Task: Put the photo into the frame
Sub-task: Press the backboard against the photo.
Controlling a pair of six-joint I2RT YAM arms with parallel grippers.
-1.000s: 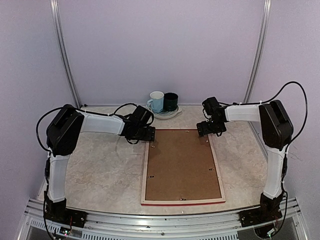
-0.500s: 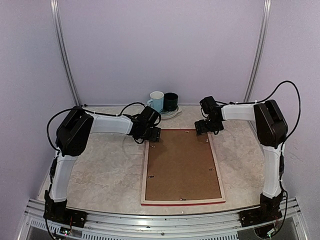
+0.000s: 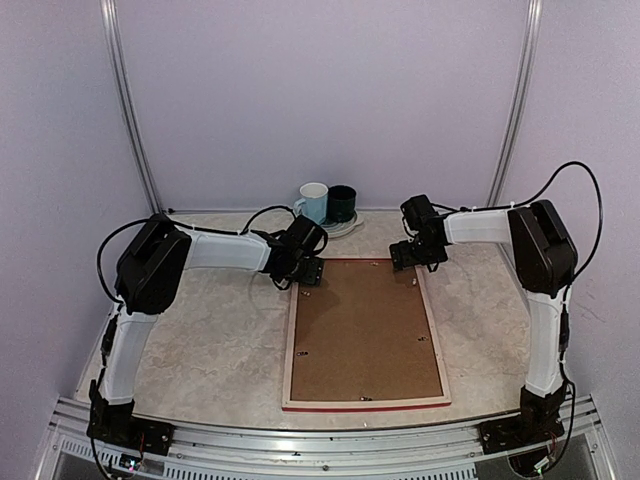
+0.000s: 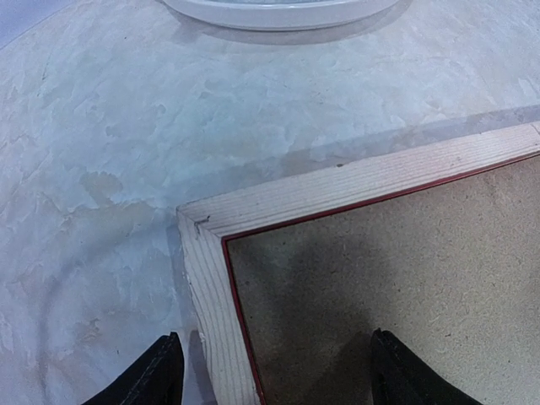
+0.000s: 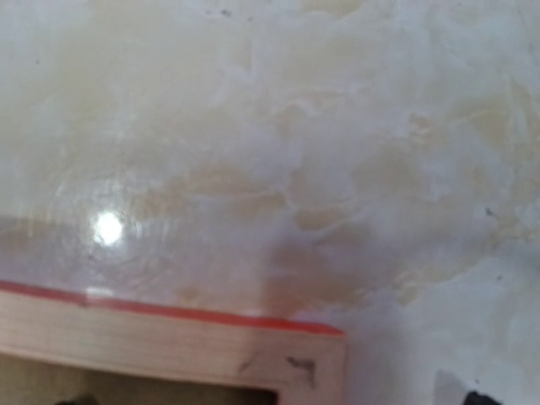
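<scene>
Left pincer [image 4: 278, 371] shifted to frame [image 3: 289, 350] far-left corner, spread; right pincer [image 3: 408, 258] spread at far-right corner

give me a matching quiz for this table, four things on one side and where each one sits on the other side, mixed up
Things:
1. frame
2. left gripper
3. right gripper
4. pale blue mug

Places:
a. on the plate at the far edge of the table
b. open at the frame's far right corner
c. lying back up in the middle
d. open, straddling the frame's far left corner

Pairs: 1-c, 2-d, 3-b, 4-a
</scene>
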